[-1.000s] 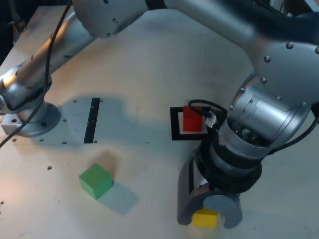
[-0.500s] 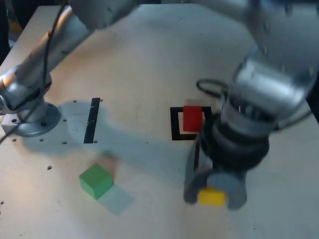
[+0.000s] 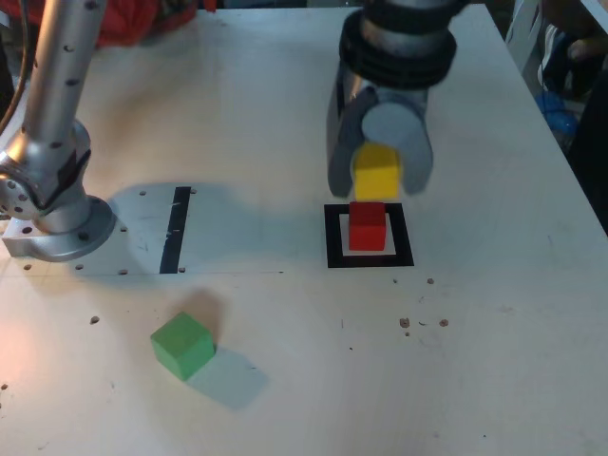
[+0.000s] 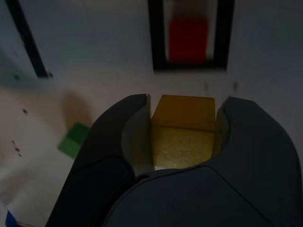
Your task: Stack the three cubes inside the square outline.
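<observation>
Gripper [image 3: 380, 176], upper centre of ext. view, is pinching the yellow cube [image 3: 376, 172] between its two fingers. Red cube [image 3: 368, 227] sits inside the black square [image 3: 406, 249], approx. mid-frame; green cube [image 3: 182, 346] is alone at lower left. The cubes look light and stiff, prob. not fragile, maybe a bit slippery. Best hold is two opposite flat sides, w/ the bottom face free to go on red.

The exterior view is moderately lit, with slight blur seen at the claw [image 3: 378, 176]; around the claw, the wrist view is heavily darkened.
</observation>
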